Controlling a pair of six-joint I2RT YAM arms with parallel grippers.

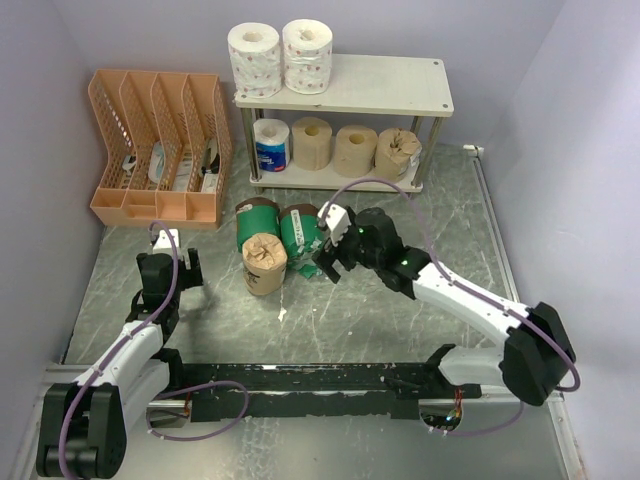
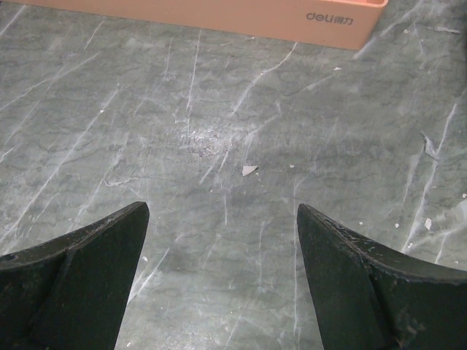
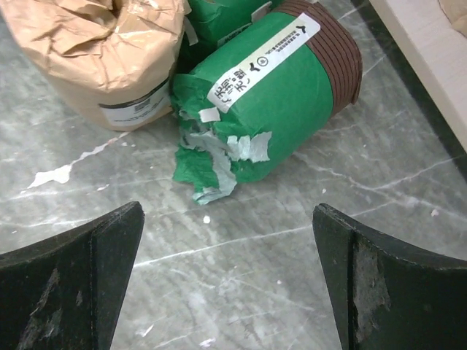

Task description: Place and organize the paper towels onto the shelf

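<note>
The shelf (image 1: 385, 85) stands at the back. Two white patterned rolls (image 1: 254, 58) are on its top board. A blue-and-white roll (image 1: 271, 145), two tan rolls (image 1: 312, 142) and a brown-paper roll (image 1: 397, 153) are on the lower board. On the table lie two green rolls (image 1: 258, 222) and a brown-paper roll (image 1: 264, 263). My right gripper (image 1: 322, 255) is open and empty, just short of the nearer green roll (image 3: 284, 95), whose wrapper is torn. In the right wrist view the right gripper (image 3: 228, 209) is over bare table. My left gripper (image 1: 172, 262) is open and empty over bare table (image 2: 223, 207).
An orange slotted file organizer (image 1: 160, 150) (image 2: 219, 14) stands at the back left, its base just ahead of my left gripper. The shelf's lower board edge (image 3: 430, 58) lies behind the green roll. Small paper scraps (image 1: 283, 313) dot the table.
</note>
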